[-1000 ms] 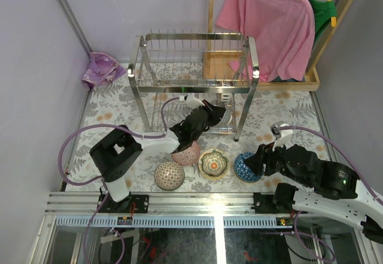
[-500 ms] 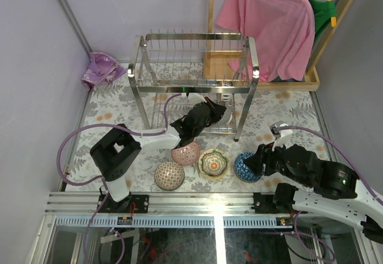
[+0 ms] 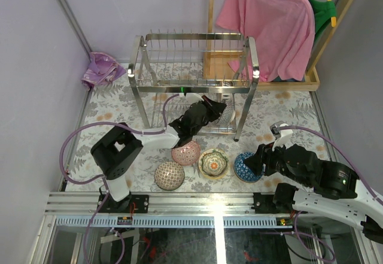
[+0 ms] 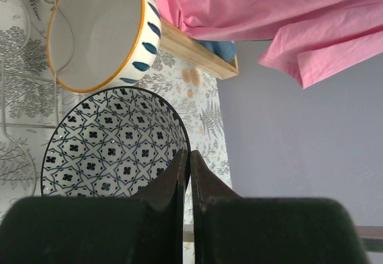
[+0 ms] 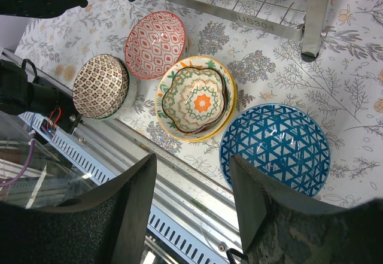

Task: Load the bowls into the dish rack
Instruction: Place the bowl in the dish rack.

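left claw pressed together, holding the rim of black-and-white geometric bowl in lower tier of shiny steel wire dish rack, beside white orange-rimmed bowl. right claw spread, empty, above blue triangle-patterned bowl on floral table.

The only readable marking is "SUS304", stamped upside down on the lower front rail of the dish rack, ahead of the right gripper and slightly to its right.
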